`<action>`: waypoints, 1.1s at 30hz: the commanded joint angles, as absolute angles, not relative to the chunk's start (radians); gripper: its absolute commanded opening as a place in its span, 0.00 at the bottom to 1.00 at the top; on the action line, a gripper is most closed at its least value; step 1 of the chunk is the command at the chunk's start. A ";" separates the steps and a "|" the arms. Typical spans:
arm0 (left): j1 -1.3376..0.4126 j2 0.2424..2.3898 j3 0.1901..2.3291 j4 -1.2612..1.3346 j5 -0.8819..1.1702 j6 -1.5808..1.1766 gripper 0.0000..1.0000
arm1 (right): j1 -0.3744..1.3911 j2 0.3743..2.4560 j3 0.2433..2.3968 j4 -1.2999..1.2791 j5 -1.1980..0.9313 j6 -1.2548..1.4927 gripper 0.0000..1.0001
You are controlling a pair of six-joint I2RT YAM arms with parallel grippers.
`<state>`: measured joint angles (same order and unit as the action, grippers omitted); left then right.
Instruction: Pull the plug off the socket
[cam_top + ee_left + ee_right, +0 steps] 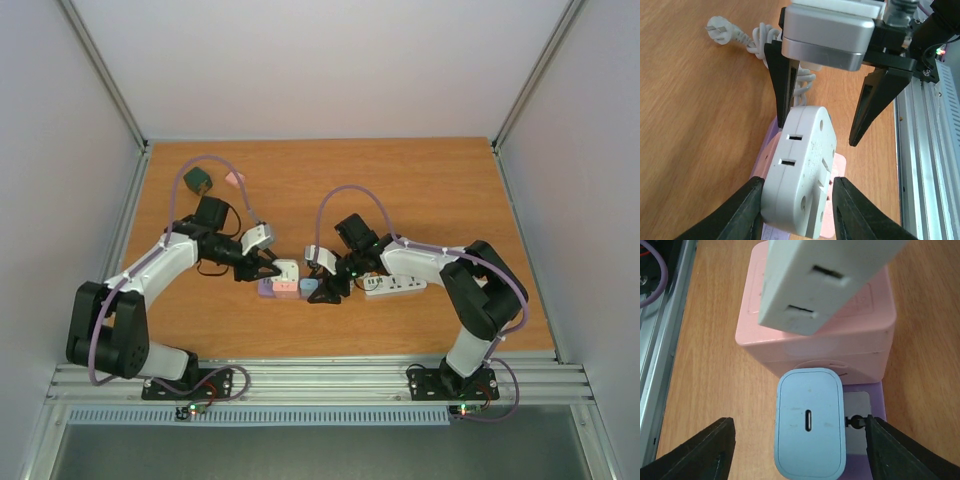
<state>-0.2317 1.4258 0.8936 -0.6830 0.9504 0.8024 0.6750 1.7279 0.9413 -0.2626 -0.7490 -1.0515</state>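
Observation:
A light blue plug [810, 422] with a slot in its face sticks out of the side of a pink socket cube [815, 340], over a purple piece [865, 440]. My right gripper [800, 450] is open. Its fingers stand wide on both sides of the plug without touching it. A white adapter [800, 170] sits tilted on top of the pink cube [837, 200]. My left gripper [797, 200] is part open around the adapter, one finger on each side. In the top view both grippers meet at mid-table, left gripper [272, 268] and right gripper [322, 292].
A white power strip [395, 285] lies just right of the right gripper. Its coiled cord and pronged end [735, 32] lie beyond the cube. A dark green block [198, 181] and a small pink piece [235, 178] sit at the back left. The metal rail [930, 150] runs along the near edge.

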 commanded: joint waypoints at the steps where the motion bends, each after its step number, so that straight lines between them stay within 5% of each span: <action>1: -0.240 1.363 0.854 -0.595 0.962 0.815 0.38 | 0.685 1.675 0.938 -0.228 -0.789 -1.008 0.75; 21: -0.259 1.271 0.796 -0.549 0.956 0.847 0.32 | 0.735 1.645 0.877 0.012 -0.853 -0.894 0.82; 26: -0.259 1.293 0.801 -0.521 0.930 0.811 0.47 | 0.768 1.645 0.854 0.082 -0.829 -0.888 0.82; 30: -0.259 1.339 0.817 -0.522 0.906 0.799 0.71 | 0.771 1.671 0.859 0.108 -0.802 -0.891 0.81; 33: -0.259 1.375 0.838 -0.578 0.922 0.813 0.72 | 0.772 1.686 0.861 0.112 -0.787 -0.901 0.80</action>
<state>-0.2550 1.3296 0.8040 -0.5606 0.9100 0.7982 0.7586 1.6669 0.8627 0.0578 -0.7982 -0.8928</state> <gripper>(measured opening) 0.723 0.807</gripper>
